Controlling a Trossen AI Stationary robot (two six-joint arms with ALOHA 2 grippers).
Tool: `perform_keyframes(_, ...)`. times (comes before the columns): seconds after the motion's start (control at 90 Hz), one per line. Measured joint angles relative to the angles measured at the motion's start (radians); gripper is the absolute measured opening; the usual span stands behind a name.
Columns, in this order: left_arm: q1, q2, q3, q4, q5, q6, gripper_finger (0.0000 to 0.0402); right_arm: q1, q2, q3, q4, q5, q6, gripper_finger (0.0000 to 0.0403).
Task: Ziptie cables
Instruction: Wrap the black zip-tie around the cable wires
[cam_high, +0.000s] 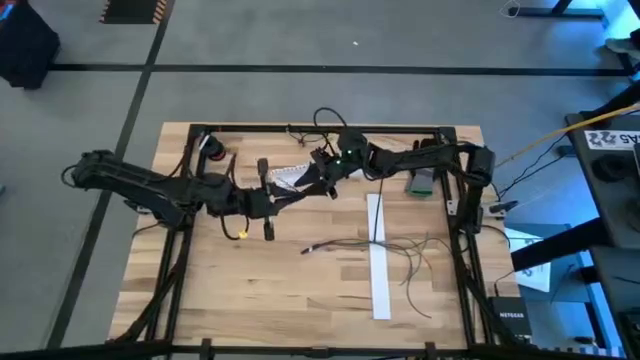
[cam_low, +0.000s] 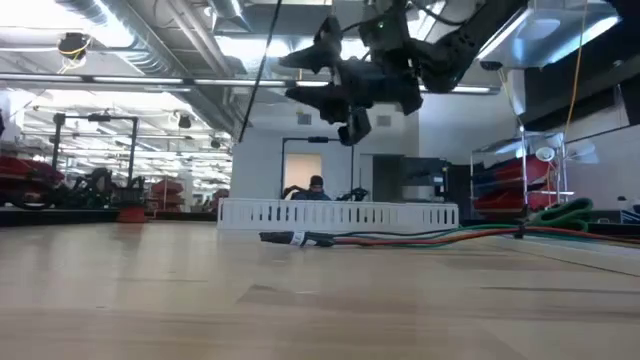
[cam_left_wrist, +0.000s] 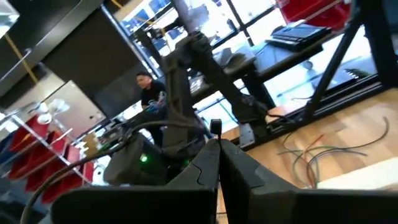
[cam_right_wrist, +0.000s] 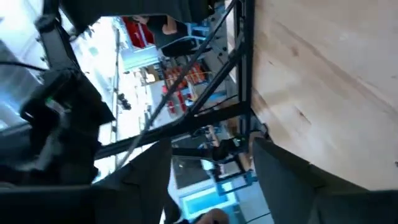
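High view: cables (cam_high: 415, 258) lie loose at lower right of the wooden surface (cam_high: 260, 290), long axis roughly left-right, crossing a white strip (cam_high: 378, 262). Both hands meet up at frame centre, well apart from them; left hand nearer (right hand beside it). Low view: bundle flat, hands aloft. Left wrist: fingers together. Right wrist: fingers apart, empty; workshop room beyond.
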Motion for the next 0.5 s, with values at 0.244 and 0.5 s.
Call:
perform_keyframes(0.244,0.005,0.035,-0.004,-0.004,0.042,0.049,0.0000,0.000,0.002,0.009,0.006,0.012,0.071,0.0238)
perform_keyframes(0.5,0.005,0.094,-0.005,0.068,0.049,0.094,0.0000,0.011,0.002,0.054,-0.031,0.026,0.072,0.0238)
